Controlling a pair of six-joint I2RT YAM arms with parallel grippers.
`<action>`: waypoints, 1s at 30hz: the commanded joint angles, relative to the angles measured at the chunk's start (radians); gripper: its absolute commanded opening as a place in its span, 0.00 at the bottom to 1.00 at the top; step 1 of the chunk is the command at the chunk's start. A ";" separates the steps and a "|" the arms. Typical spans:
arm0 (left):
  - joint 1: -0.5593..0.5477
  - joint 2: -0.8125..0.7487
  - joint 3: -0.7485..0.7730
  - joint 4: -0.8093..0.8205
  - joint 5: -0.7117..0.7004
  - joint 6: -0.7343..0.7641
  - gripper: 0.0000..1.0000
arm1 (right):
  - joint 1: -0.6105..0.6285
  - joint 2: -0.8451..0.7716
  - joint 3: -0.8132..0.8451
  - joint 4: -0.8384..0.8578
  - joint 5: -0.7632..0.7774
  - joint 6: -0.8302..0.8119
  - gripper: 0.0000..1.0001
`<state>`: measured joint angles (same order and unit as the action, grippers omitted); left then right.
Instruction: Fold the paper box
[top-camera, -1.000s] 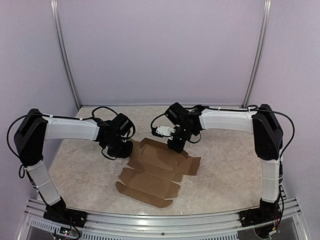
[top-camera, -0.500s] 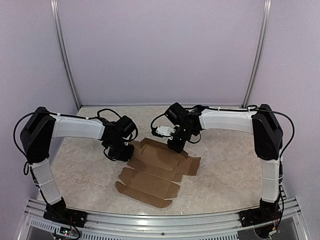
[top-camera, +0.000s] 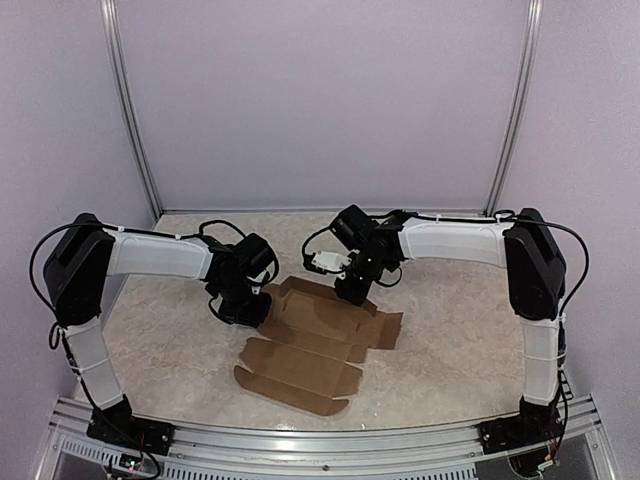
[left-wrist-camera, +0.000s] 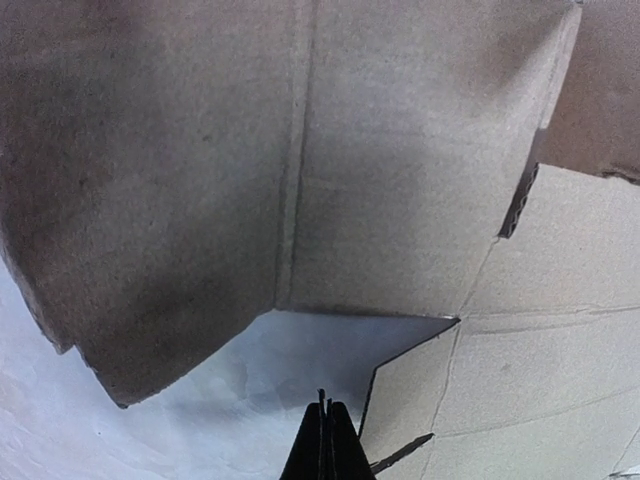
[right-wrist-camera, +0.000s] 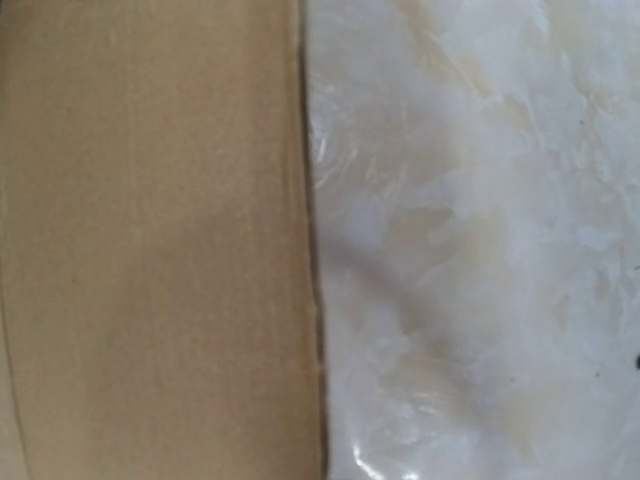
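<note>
The paper box (top-camera: 305, 345) is a flat brown die-cut sheet lying mid-table, with its back flaps slightly raised. My left gripper (top-camera: 250, 308) sits low at the sheet's left back corner. In the left wrist view its thin black fingertips (left-wrist-camera: 325, 425) are pressed together over bare table, just in front of a lifted flap of the box (left-wrist-camera: 420, 200). My right gripper (top-camera: 350, 293) points down onto the sheet's back edge. Its fingers are out of the right wrist view, which shows only the cardboard (right-wrist-camera: 150, 240) beside the marble table (right-wrist-camera: 470, 250).
The marble-patterned table (top-camera: 450, 340) is closed in by pale purple walls with metal posts (top-camera: 130, 120) at the back corners. An aluminium rail (top-camera: 320, 455) runs along the near edge between the arm bases.
My left arm has reached slightly lower, bringing its gripper up against the sheet's left back corner. The right arm has stayed put.
</note>
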<state>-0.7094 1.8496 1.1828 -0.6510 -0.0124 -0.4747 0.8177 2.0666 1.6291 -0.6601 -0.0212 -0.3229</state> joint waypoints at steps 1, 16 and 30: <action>-0.011 -0.023 -0.006 0.026 0.042 0.006 0.00 | -0.004 -0.007 -0.023 0.026 0.000 0.028 0.00; -0.048 -0.061 -0.013 0.063 0.117 0.024 0.00 | -0.005 -0.029 -0.048 0.047 0.041 0.053 0.00; -0.084 -0.012 -0.007 0.111 0.165 0.020 0.00 | -0.003 -0.042 -0.061 0.061 0.054 0.056 0.00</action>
<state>-0.7792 1.8095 1.1824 -0.5713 0.1253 -0.4622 0.8177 2.0663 1.5845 -0.6201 0.0235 -0.2852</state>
